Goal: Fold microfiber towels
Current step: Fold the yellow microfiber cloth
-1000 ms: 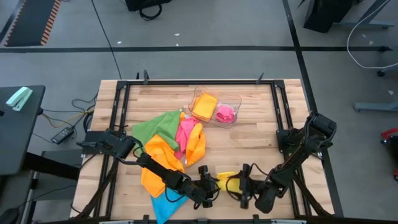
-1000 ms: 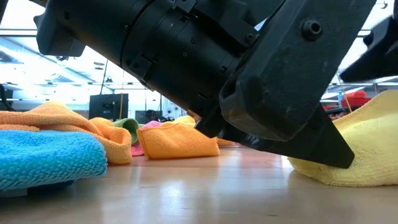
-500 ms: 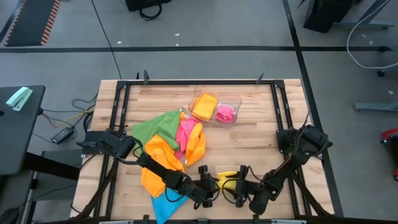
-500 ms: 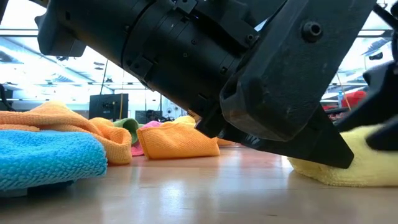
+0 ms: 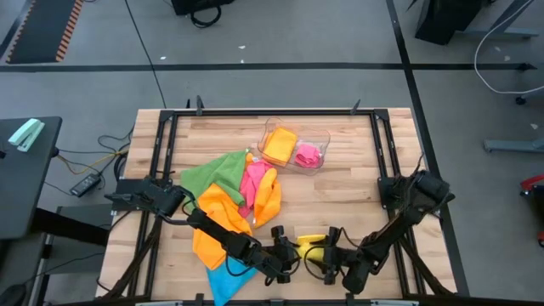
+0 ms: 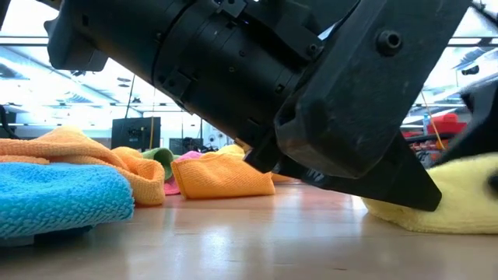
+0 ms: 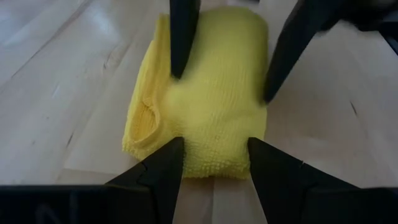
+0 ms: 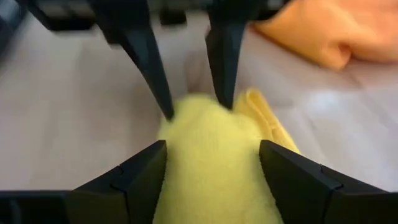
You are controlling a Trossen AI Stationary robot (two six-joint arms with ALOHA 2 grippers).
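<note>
grippers meeting nose to nose over the yellow towel (image 5: 309,245) at the table's near edge, arms stretched low and nearly flat to the wood. left gripper (image 7: 210,163) reaching in from the left, fingers spread to either side of one end of the folded cloth, tips down beside it. right gripper (image 8: 211,163) coming from the opposite end, fingers parted by the cloth's hump gripped between them. in each wrist view, the other arm's two dark tapered fingers pointing down at the far end of the same cloth.

yellow towel folded into a thick oblong, nubby looped pile, one rolled edge showing layered hems. loose heap of towels further left and back — green towel (image 5: 208,172), pink towel (image 5: 252,181), orange towel (image 5: 217,214) crumpled together, blue towel (image 5: 223,279) lying at the near edge, coarse pile plain in the low view. clear plastic tray (image 5: 321,138) well apart toward the far side, holding a folded orange and a folded pink cloth. pale wooden table (image 5: 348,191), smooth, faintly glossy.
</note>
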